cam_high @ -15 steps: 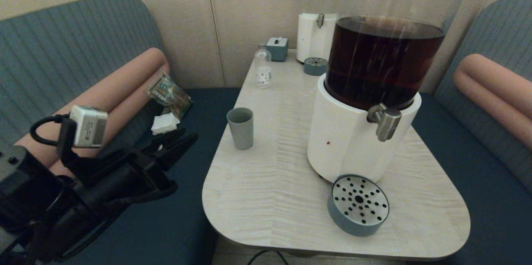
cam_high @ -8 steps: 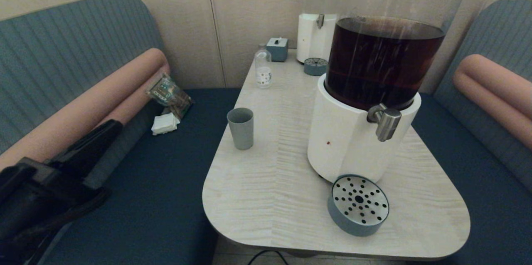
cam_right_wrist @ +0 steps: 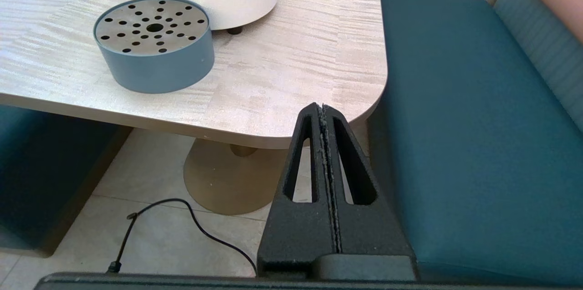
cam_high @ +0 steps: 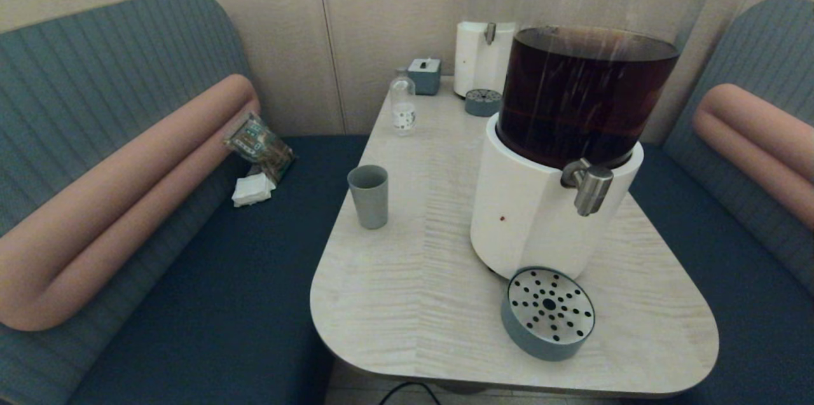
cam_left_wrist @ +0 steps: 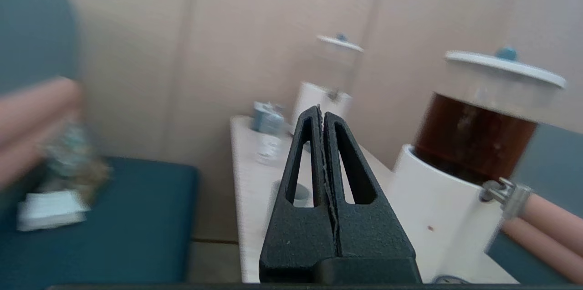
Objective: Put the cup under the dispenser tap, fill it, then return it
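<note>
Item: cup (cam_high: 368,195). Grey-blue tumbler, upright, on the left part of the counter (cam_high: 407,303), well apart from the dispenser; nothing touches it. Whether it holds liquid cannot be told from the head view.

Item: dispenser tap (cam_high: 589,184). Steel spout on the white-based dispenser (cam_high: 540,214) of dark liquid, at the right. The drip tray (cam_high: 548,313) sits at the near foot of the dispenser, bare.

Item: left tool (cam_left_wrist: 322,144). Fingers pressed together, gripping nothing; off the counter on the near left, pointing toward the cup. Absent from the head view.

Item: right tool (cam_right_wrist: 322,144). Fingers pressed together, empty; low beside the counter's near right corner, above the blue seat (cam_right_wrist: 455,121). Idle.

Step in hand: judged either opening or close of the task, cup standing free.

Next move, if filling remains: the left tool must spread its fingers, reach to the cup, clasp its wall, and carry it right to the drip tray under the tap.
</note>
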Controlling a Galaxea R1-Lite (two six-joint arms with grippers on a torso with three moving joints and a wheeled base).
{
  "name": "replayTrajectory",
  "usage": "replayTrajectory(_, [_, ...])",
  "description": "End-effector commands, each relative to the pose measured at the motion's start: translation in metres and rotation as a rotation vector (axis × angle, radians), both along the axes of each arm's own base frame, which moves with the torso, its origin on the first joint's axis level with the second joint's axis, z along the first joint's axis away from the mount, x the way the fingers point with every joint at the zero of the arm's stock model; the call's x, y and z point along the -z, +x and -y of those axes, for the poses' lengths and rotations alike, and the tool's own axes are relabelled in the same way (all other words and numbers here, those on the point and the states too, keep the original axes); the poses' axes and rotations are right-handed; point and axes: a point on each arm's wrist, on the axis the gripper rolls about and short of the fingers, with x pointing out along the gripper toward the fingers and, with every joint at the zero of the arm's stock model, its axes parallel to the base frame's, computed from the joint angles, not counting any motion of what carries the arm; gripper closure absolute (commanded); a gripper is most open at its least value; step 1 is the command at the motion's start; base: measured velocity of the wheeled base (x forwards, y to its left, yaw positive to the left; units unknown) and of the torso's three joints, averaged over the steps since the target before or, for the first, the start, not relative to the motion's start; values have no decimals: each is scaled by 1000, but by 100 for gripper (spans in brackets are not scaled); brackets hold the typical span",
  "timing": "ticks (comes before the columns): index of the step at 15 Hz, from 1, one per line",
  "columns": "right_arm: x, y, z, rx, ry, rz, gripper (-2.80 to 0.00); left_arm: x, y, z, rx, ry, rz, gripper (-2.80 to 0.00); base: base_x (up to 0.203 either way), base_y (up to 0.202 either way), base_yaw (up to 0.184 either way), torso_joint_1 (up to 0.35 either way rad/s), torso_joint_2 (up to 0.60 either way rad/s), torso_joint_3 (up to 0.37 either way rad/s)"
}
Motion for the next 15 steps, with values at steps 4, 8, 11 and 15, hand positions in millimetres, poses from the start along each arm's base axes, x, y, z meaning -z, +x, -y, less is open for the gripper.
replayTrajectory(4, [0, 0, 0, -1, -1, 0, 0, 8, -55, -4, -167, 3, 75, 0, 0, 0, 0, 0, 0, 0])
replayTrajectory(8, [0, 0, 0, -2, -1, -1, 0, 58, -62, -1, -112, 100, -37, 0, 0, 0, 0, 0, 0, 0])
replayTrajectory(11, [0, 0, 0, 0, -1, -1, 0, 94, -46, -1, -106, 190, -265, 0, 0, 0, 0, 0, 0, 0])
replayTrajectory(15, [0, 0, 0, 0, -1, 0, 0, 114, -42, -3, -201, 231, -476, 0, 0, 0, 0, 0, 0, 0])
